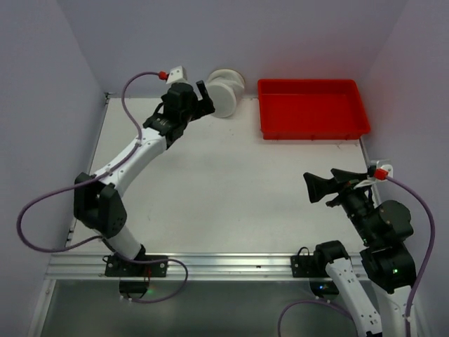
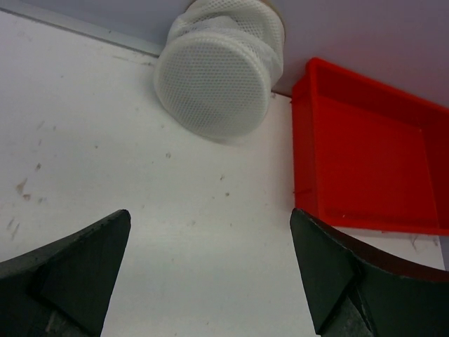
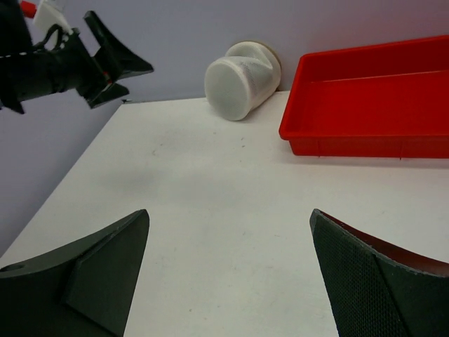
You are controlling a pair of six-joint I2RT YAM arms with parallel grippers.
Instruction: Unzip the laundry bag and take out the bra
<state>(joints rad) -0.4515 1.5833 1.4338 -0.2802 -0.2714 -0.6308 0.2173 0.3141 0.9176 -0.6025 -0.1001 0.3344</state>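
top external: the laundry bag (image 1: pixel 226 91) lies on its side at the far edge of the table (image 1: pixel 231 189), against the back wall and just left of the red tray (image 1: pixel 312 132). the left hand (image 1: pixel 205 97) is near the bag, with its arm stretched far forward and the wrist bent toward it. the right hand (image 1: pixel 317 182) hangs well apart over the near right of the table, its arm folded close to its base and its fingers pointing left.

left wrist: the left hand's 2 fingers stand wide apart and hold nothing, with 1 round mesh face of the bag ahead between them. no zip pull shows here, so i judge the step in hand is reaching to steady the bag. it would be best to close gently on the drum's rim and turn it until the zip shows, without shoving it into the wall or tray.

right wrist: the right hand is also spread wide and empty, high over the table and facing the bag. from here it could come in for the zip.
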